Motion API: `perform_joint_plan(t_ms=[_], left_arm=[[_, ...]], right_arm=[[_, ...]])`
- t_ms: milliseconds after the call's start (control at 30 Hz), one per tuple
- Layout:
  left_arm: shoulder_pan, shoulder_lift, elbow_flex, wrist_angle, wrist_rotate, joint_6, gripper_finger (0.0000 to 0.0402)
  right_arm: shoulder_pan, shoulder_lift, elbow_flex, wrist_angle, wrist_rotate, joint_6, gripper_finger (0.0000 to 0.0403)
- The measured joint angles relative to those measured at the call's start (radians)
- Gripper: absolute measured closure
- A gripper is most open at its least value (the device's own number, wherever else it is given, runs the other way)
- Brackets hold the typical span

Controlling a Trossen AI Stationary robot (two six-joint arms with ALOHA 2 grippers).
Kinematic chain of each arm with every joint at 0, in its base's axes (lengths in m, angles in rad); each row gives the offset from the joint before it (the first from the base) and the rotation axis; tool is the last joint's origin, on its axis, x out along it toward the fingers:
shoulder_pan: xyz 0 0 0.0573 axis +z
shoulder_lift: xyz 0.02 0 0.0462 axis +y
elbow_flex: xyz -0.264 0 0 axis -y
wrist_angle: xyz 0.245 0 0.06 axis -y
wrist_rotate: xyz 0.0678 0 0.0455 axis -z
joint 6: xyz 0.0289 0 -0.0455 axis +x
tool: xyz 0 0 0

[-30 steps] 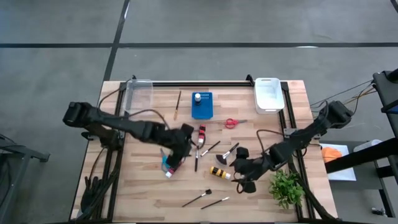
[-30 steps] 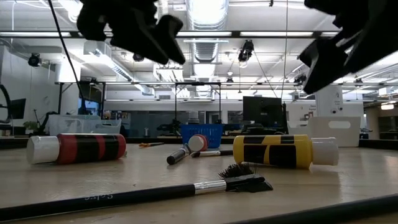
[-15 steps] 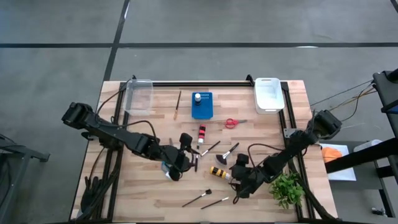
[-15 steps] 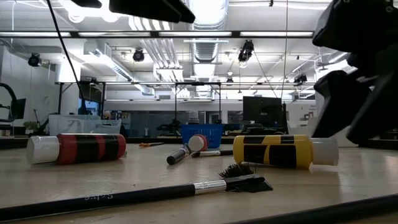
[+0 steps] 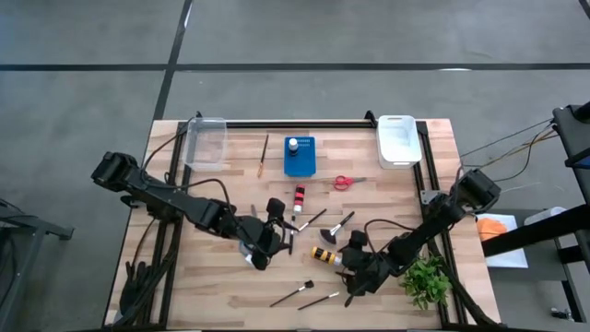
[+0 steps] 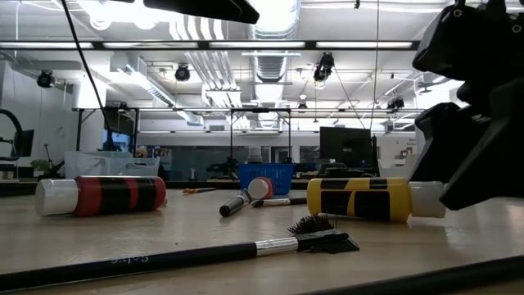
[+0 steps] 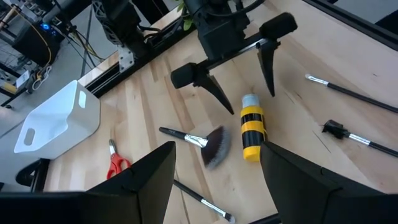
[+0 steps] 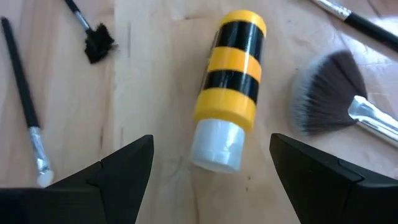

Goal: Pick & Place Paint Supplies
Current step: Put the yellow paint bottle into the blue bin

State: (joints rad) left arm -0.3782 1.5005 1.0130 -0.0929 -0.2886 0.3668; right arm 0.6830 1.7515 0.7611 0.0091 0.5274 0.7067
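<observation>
Hovering low over the lower middle of the table (image 5: 212, 286), the right gripper (image 5: 358, 275) has its fingers spread wide and empty, straddling the white cap of the yellow and black paint bottle (image 5: 325, 255). The left gripper (image 5: 269, 242), left of centre in the frame, is also open and holds nothing. A fan brush (image 5: 337, 226) lies just above the yellow bottle, a red and black bottle (image 5: 299, 197) higher up near the centre, red scissors (image 5: 348, 182) to the right of it, and two thin brushes (image 5: 304, 294) near the bottom edge.
</observation>
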Motion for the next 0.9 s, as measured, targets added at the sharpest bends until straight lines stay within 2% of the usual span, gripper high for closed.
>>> perform_joint_plan(t_ms=[167, 267, 733, 900], left_arm=[[-0.001, 0.000, 0.000, 0.000, 0.000, 0.000, 0.0161], [-0.001, 0.000, 0.000, 0.000, 0.000, 0.000, 0.0161], [-0.001, 0.000, 0.000, -0.001, 0.001, 0.000, 0.0161], [-0.001, 0.000, 0.000, -0.001, 0.003, -0.001, 0.0161]], right_arm=[[0.000, 0.002, 0.000, -0.002, 0.023, -0.003, 0.0084], [0.000, 0.002, 0.000, 0.001, 0.024, -0.004, 0.0100], [0.000, 0.002, -0.019, -0.002, 0.022, -0.015, 0.0263], [0.000, 0.002, -0.027, 0.003, 0.026, -0.019, 0.0294]])
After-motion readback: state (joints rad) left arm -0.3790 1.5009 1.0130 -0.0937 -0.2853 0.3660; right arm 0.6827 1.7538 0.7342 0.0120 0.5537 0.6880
